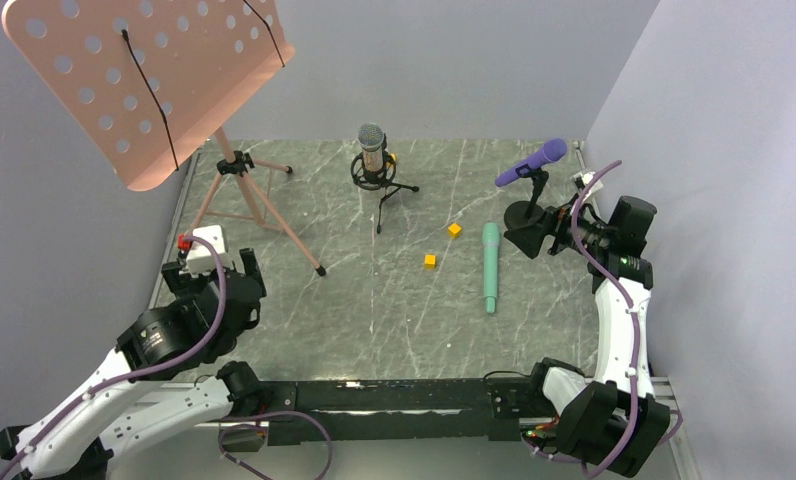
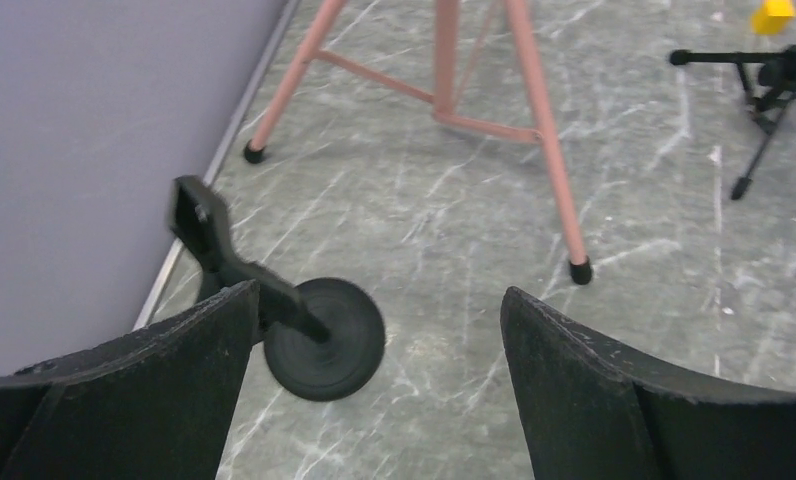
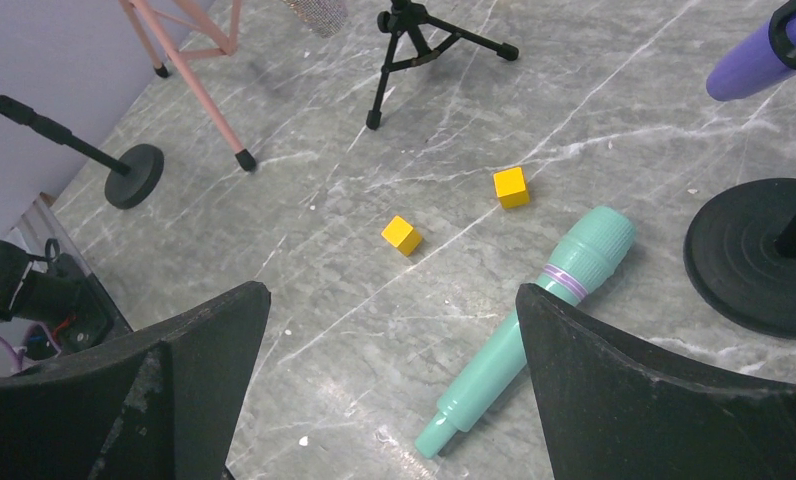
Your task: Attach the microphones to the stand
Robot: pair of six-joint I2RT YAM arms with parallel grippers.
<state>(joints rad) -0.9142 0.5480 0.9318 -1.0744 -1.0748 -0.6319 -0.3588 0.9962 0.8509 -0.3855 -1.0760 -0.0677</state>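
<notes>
**Mint green microphone unmounted; right arm nearer**

The grey marble table (image 1: 394, 320) carries a pink music stand (image 1: 144, 80) at the upper left of the top view. It plays no part in the task.

Left gripper (image 2: 374, 300): fingers spread wide, nothing held. It hangs over an empty round-based stand (image 2: 324, 338) at the left table edge, whose clip (image 2: 196, 215) is vacant.

Right gripper (image 3: 392, 295): fingers likewise apart and empty, positioned at the right of the table just beside the purple microphone's round base (image 3: 749, 260).

Microphones: the silver-pink microphone (image 1: 372, 148) sits upright in a tripod stand at top centre. The purple microphone (image 1: 531, 163) is clipped in its stand at upper right. The mint green microphone (image 1: 490, 267) lies flat on the table, apart from any stand. Its long axis runs top to bottom in the overhead view. It lies just left of the right gripper and well apart from the left one.

Judgement: the right arm is better placed to grasp it, closing across the barrel. The vacant clip is on the far left, so a carry or handover across the table looks necessary.

Two yellow cubes (image 3: 402, 235) lie left of the microphone, not touching it.
</notes>
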